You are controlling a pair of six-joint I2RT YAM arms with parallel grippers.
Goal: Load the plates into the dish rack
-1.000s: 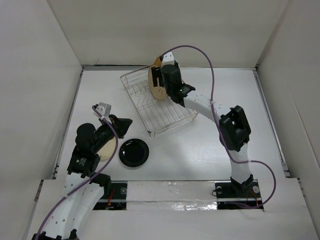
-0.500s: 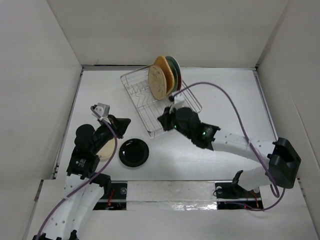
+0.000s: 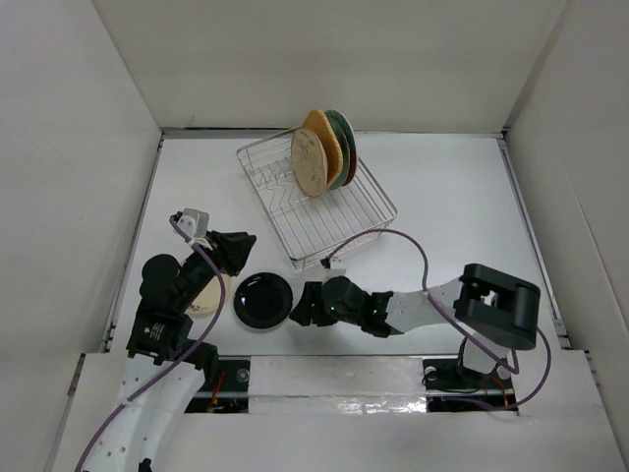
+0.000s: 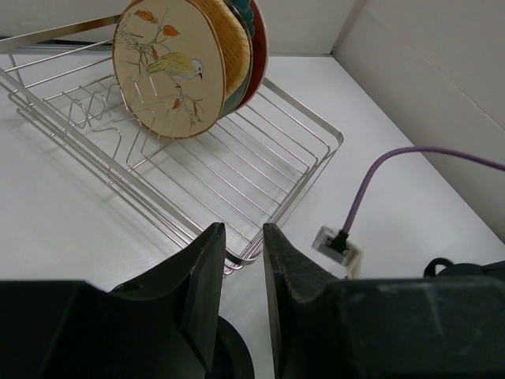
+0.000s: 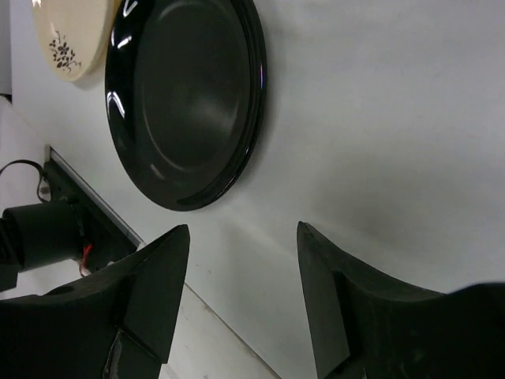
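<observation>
Loading half done

Top view: several plates [image 3: 321, 157] stand upright at the far end of the dish rack [image 3: 371, 210]. Black plate [image 3: 263, 298] and cream plate [image 3: 208, 295] lie flat on the tabletop [image 3: 452, 197] near the left hand [image 3: 236, 246]. The right hand [image 3: 303, 307] is just beside the black plate.
Left wrist: fingers slightly parted, grasping nothing.
Right wrist: fingers spread, released.

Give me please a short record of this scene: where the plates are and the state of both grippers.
dish rack: holds four upright plates
front of rack: tan floral plate
black plate: flat on table, outside rack
cream plate: flat on table, left of black plate
left gripper: slightly open, empty
right gripper: open, empty, beside black plate
</observation>
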